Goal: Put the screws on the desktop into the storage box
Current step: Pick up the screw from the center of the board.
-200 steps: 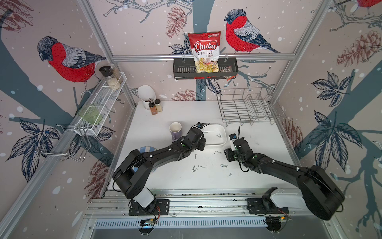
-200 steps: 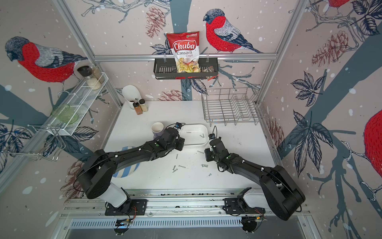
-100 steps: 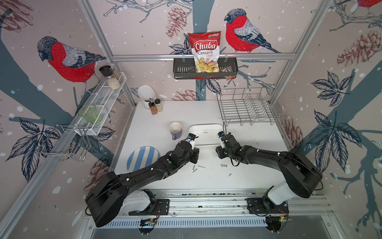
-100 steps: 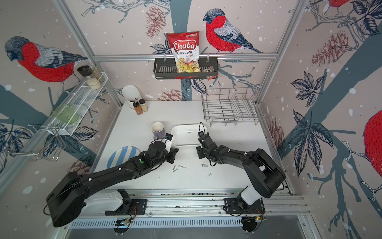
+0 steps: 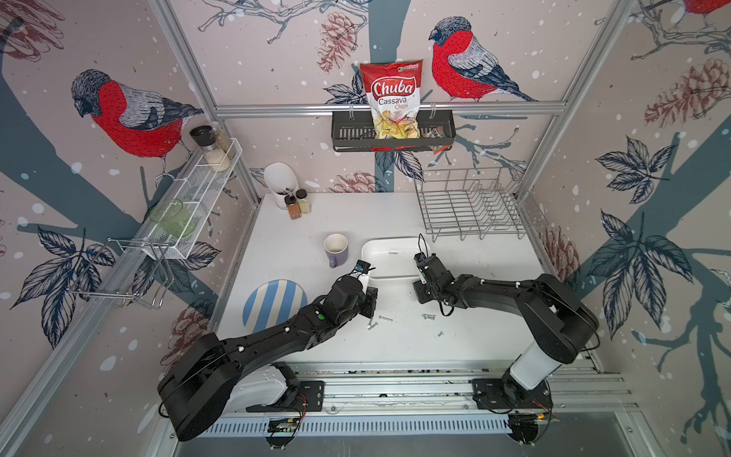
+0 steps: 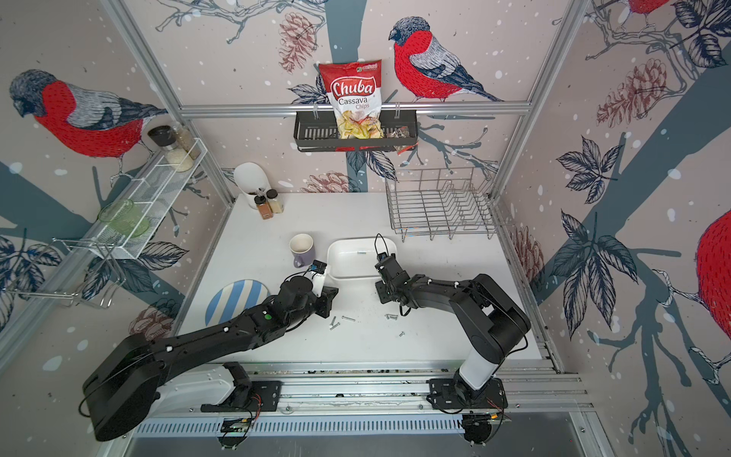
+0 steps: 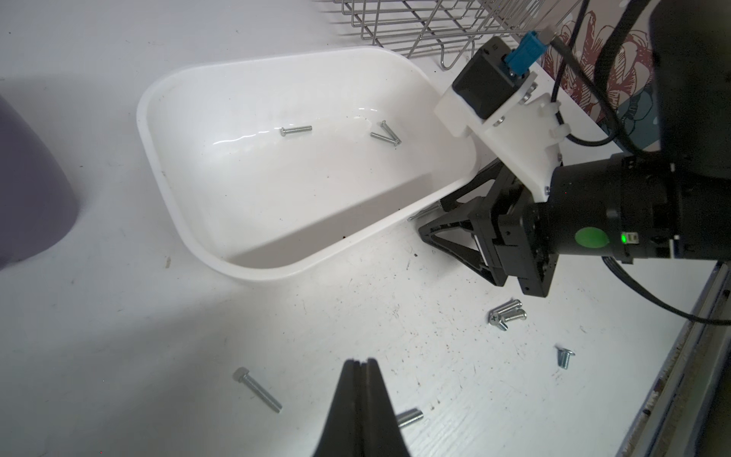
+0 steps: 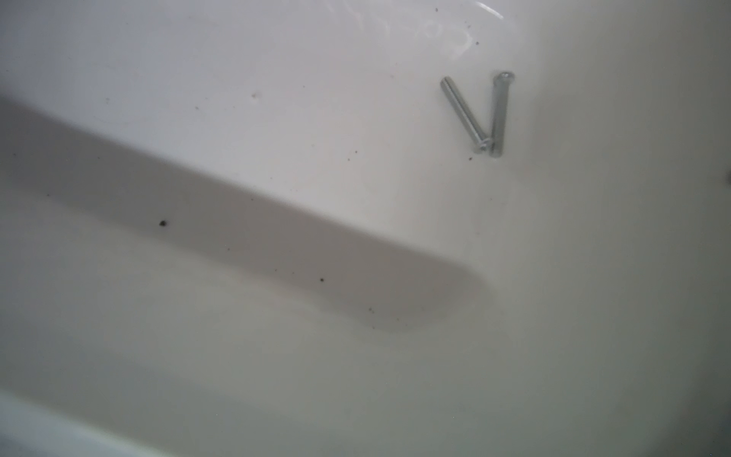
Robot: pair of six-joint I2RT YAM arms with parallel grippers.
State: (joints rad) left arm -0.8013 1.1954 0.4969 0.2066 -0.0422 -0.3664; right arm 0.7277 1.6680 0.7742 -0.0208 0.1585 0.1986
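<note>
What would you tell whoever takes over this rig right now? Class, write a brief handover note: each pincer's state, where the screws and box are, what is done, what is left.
Left pincer: shut, nothing between its tips, low over the desktop among loose screws.
Right pincer: looks open, nothing seen in it, at the box's rim.
Done: three screws lie in the box.
To do: at least five on the desktop: a long bolt, one beside the left pincer, a cluster, a short one. Possibly one more by the rim under the right pincer.
</note>
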